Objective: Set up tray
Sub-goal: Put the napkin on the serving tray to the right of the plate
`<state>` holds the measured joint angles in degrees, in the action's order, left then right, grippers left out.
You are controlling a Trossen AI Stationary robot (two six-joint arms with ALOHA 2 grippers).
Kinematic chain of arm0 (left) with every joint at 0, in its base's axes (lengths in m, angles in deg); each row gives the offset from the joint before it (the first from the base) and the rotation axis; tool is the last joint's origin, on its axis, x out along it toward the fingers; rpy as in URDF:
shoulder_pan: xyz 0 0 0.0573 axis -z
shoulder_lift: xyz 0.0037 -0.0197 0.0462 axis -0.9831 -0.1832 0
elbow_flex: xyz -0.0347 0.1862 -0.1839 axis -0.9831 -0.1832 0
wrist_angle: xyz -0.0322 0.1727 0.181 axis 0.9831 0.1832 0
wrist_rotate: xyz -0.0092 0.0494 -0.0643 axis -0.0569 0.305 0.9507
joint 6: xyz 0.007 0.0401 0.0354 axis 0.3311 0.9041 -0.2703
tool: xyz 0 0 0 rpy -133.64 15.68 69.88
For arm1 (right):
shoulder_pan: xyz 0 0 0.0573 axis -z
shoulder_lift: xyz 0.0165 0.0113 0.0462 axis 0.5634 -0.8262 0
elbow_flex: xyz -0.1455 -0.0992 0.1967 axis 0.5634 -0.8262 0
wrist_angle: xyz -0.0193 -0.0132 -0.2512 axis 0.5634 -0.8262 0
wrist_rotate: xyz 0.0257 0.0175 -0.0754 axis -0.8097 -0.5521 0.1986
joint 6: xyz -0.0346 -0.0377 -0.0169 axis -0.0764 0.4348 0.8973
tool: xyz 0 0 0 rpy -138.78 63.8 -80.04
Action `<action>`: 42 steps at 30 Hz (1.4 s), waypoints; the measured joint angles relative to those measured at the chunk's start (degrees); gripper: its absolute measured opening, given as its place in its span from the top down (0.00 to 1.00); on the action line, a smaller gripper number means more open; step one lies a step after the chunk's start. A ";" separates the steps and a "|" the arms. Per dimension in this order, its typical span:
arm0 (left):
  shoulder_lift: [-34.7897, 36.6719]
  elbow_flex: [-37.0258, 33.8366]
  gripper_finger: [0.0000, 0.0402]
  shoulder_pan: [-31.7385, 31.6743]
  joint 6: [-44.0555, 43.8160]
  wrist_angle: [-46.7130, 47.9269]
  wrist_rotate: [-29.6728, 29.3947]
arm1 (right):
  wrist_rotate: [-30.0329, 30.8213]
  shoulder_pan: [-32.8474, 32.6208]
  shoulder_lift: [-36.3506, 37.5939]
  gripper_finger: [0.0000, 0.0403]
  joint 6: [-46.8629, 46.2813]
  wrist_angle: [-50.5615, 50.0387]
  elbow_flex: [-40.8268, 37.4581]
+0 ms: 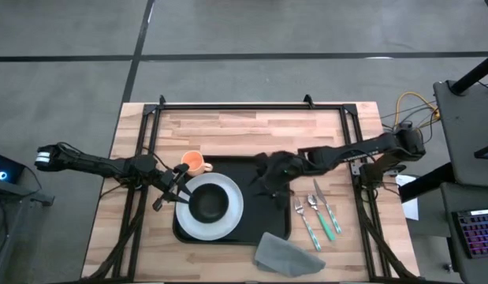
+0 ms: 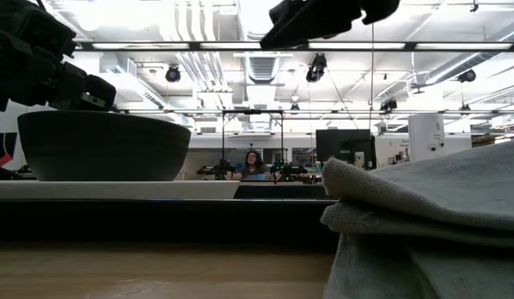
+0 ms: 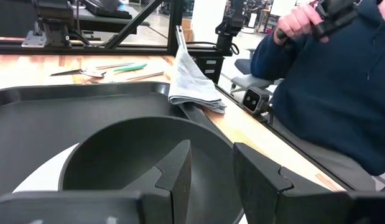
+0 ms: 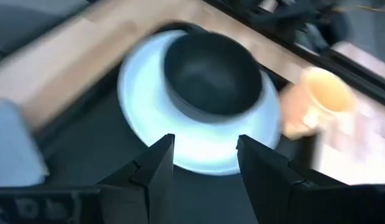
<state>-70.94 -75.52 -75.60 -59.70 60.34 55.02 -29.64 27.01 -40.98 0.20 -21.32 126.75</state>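
Up close, the left gripper [image 1: 178, 192] sits at the left rim of the white plate [image 1: 230, 221], its two dark fingers [image 3: 173, 171] parted with a clear gap between them and nothing held; the wrist picture looks past them into the dark bowl [image 3: 136, 149] just ahead. The right gripper [image 1: 267, 185] hovers over the bare right part of the tray [image 1: 251, 170], its fingers [image 4: 156, 165] likewise spread and empty, facing the bowl and plate from the opposite side.

Outward from the two claws, the bowl [image 1: 209, 205] rests in the middle of the plate, and the plate lies on the tray's left half. An orange mug [image 1: 193, 163] stands at the tray's far left corner, just beside the plate.

The tray lies flat near the middle of the wooden table [image 1: 244, 126], toward the near edge, its long axis running left to right across the table, parallel to the table's front edge.

Just off the tray's right edge, on the wood, lie a fork, spoon and knife with green handles [image 1: 316, 214], side by side, slanted. A grey folded napkin [image 1: 287, 252] lies on the table at the tray's near right corner.

Beyond the table a person in a dark blue top [image 3: 329, 93] sits close by.
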 joint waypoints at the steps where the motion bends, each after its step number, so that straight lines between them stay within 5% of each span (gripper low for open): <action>1: -0.03 -0.01 0.75 -0.01 0.00 0.00 0.00 | 2.72 -0.84 0.61 0.59 -0.27 0.03 -0.58; 25: -0.32 -0.07 0.75 -0.01 0.00 0.02 -0.02 | 9.59 -2.22 35.05 0.65 -11.78 -4.05 -23.26; 36: -0.32 -0.07 0.75 -0.01 0.00 0.03 -0.02 | 8.21 -2.22 35.10 0.64 -14.73 -6.09 -23.97; 42: -0.34 -0.07 0.75 -0.01 0.00 0.04 -0.02 | 1.80 -2.92 32.23 0.63 -17.35 -7.38 -23.97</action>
<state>-71.27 -75.59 -75.61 -59.70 60.38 55.00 -27.83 24.09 -8.75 -17.15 -28.70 102.78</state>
